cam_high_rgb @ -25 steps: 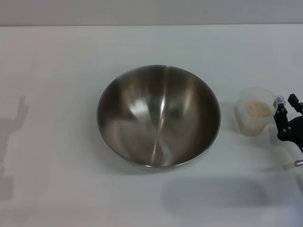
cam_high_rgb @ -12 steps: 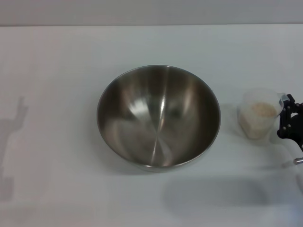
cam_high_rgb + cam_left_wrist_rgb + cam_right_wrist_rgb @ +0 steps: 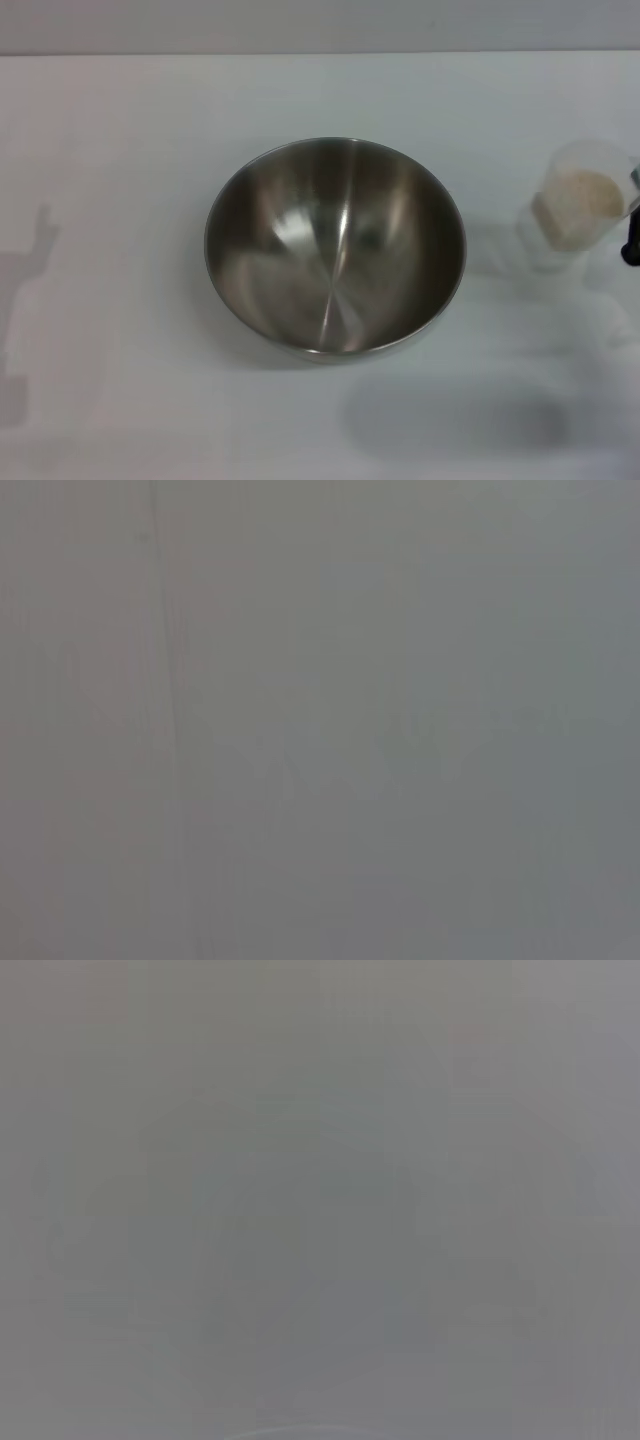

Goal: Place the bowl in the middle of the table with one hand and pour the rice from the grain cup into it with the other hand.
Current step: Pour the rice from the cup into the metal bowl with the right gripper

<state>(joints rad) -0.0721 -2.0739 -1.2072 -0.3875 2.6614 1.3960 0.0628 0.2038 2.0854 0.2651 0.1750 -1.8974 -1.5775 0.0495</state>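
Observation:
The steel bowl stands empty at the middle of the white table in the head view. To its right the frosted grain cup hangs upright a little above the tabletop, with its pale shadow beneath. Beige rice lies inside it. My right gripper shows only as a black sliver at the right edge, shut on the cup's right side. The left gripper is out of view. Both wrist views show nothing but plain grey.
A faint shadow of an arm falls on the table at the far left. A broad soft shadow lies in front of the bowl. The table's far edge meets a grey wall.
The cup has risen off the table and moved right and away from me with the right gripper, which has slid almost out of the picture. The bowl has stayed put.

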